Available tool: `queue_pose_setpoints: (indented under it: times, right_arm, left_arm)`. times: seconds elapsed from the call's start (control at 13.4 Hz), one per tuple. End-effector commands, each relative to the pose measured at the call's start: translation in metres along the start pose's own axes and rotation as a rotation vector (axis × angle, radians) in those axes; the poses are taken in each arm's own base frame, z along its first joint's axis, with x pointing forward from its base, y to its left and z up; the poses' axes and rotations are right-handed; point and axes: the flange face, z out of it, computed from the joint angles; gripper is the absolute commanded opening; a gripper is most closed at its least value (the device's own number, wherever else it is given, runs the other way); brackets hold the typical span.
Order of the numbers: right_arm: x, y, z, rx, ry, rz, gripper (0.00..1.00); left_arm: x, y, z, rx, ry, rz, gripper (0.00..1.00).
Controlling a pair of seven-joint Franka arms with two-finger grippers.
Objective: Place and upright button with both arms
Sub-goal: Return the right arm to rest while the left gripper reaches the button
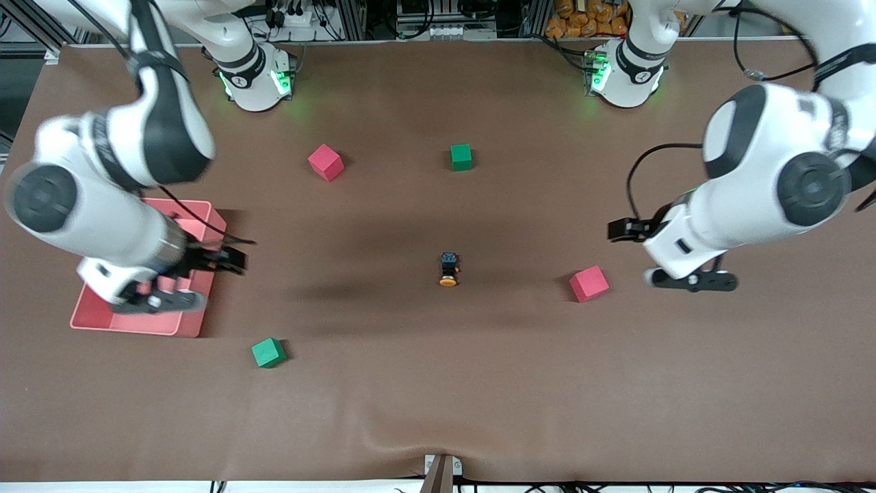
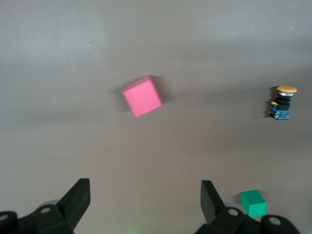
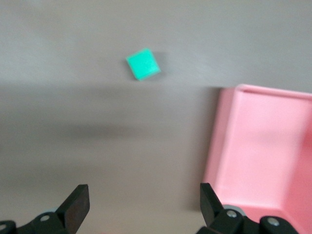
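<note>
The button [image 1: 448, 269] lies on its side on the brown table's middle, its orange cap pointing toward the front camera. It also shows in the left wrist view [image 2: 282, 103]. My left gripper [image 1: 688, 279] hangs open and empty over the table beside a red cube [image 1: 588, 283], toward the left arm's end; its fingers [image 2: 78, 197] are wide apart. My right gripper [image 1: 161, 300] hangs open and empty over the pink tray [image 1: 147, 323], toward the right arm's end; its fingers [image 3: 78, 202] are wide apart. Neither gripper touches the button.
A red cube [image 1: 326, 162] and a green cube [image 1: 461, 157] sit farther from the front camera than the button. A green cube [image 1: 268, 352] sits nearer, beside the tray. The tray's rim [image 3: 214, 146] shows in the right wrist view.
</note>
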Motion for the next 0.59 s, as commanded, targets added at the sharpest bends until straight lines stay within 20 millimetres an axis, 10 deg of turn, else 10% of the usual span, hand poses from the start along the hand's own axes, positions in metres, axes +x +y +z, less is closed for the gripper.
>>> queue_pose_setpoints:
  times: [0.0, 0.52]
  right_arm:
    - [-0.053, 0.04, -0.039, -0.01, -0.024, -0.016, 1.0]
    - [-0.113, 0.13, -0.101, 0.014, -0.031, -0.066, 1.0]
  left_arm:
    - [0.015, 0.054, 0.022, 0.009, -0.016, 0.008, 1.0]
    - [0.042, 0.129, 0.101, -0.091, -0.029, -0.09, 1.0]
